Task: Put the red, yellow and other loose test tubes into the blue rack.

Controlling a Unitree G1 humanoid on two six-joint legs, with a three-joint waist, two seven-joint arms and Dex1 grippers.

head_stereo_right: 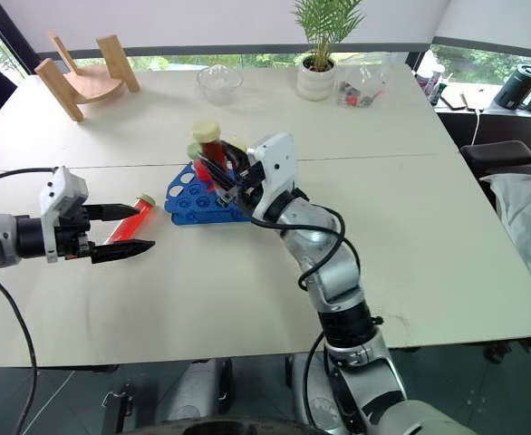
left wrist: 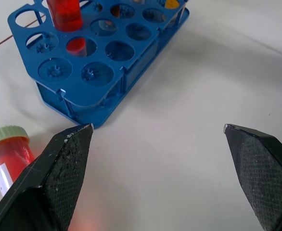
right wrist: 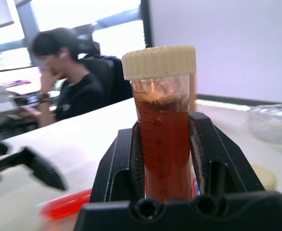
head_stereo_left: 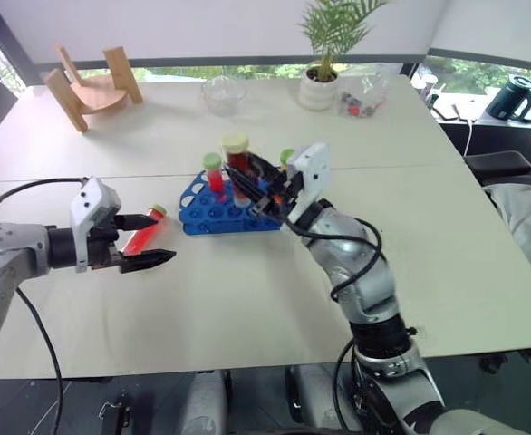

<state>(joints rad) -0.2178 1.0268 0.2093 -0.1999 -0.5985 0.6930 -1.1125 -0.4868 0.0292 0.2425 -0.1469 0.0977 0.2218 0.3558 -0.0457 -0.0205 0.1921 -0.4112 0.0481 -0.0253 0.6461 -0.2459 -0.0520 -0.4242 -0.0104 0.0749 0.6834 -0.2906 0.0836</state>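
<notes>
The blue rack point(head_stereo_left: 200, 214) stands at mid-table and holds a red tube with a green cap point(head_stereo_left: 214, 173). Over the rack, my right gripper point(head_stereo_left: 247, 174) is shut on an upright tube of dark reddish-brown liquid with a cream cap point(right wrist: 164, 139). Its fingers point(right wrist: 202, 154) clamp the tube's sides. Left of the rack, a red test tube with a green cap point(head_stereo_left: 145, 232) lies on the table. My left gripper point(head_stereo_left: 164, 238) is open right by that tube, pointing toward the rack. In the left wrist view the tube point(left wrist: 7, 150) lies just outside one finger point(left wrist: 64, 163).
At the back of the table are a wooden stand point(head_stereo_left: 89, 86), a glass bowl point(head_stereo_left: 223, 92), a potted plant point(head_stereo_left: 323, 63) and a bag of small items point(head_stereo_left: 363, 100). A seated person point(right wrist: 73, 91) shows beyond the table in the right wrist view.
</notes>
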